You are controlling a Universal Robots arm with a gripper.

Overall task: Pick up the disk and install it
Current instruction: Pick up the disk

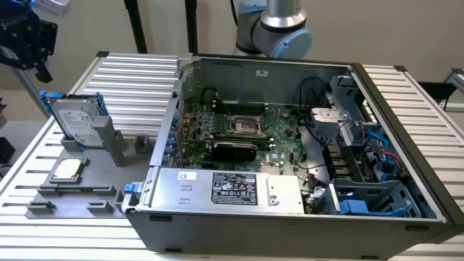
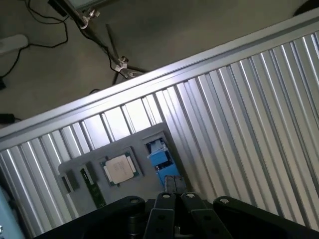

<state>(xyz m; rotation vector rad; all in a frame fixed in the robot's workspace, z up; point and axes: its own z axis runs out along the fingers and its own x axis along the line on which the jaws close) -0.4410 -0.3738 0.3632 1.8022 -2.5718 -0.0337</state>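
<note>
The disk (image 1: 76, 120), a silver-grey drive with a white label in a blue frame, stands on edge in a slot of the grey holder plate (image 1: 73, 190) at the exterior view's left. My gripper (image 1: 42, 69) hangs above and behind it, well clear, holding nothing. In the wrist view my gripper (image 2: 172, 193) is shut, its fingertips pressed together, and the disk (image 2: 159, 155) shows edge-on far below as a blue strip on the holder plate (image 2: 144, 186).
A square silver chip (image 1: 67, 169) lies on the plate in front of the disk. The open computer case (image 1: 290, 147) takes up the middle and the exterior view's right, with blue drive bays (image 1: 366, 198) at its near corner. A ribbed metal table (image 1: 130, 76) lies underneath.
</note>
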